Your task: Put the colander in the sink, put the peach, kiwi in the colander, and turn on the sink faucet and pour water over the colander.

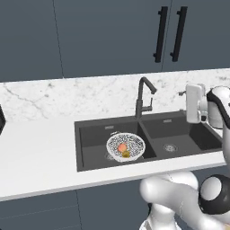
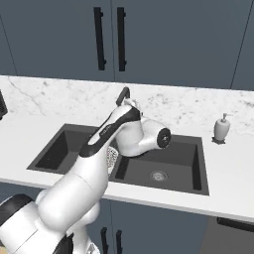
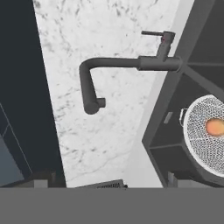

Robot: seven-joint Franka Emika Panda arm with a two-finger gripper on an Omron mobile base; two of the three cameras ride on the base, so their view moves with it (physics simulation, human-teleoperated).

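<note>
gripper spread, holding nothing | sink faucet point(image 3: 127, 65) ahead — apart | colander point(image 1: 126, 147) in sink point(image 1: 90, 148)

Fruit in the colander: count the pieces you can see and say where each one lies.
2. The peach lies near the middle of the colander, in the sink's left basin; the kiwi sits just in front of it. Others may be hidden by the mesh.

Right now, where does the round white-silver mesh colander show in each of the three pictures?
Left base view: round white-silver mesh colander, centre, in the dark sink's left basin.
Right base view: a sliver left of centre, behind the white arm.
Hand view: right edge.
Shared landmark: the tall dark faucet.
</note>
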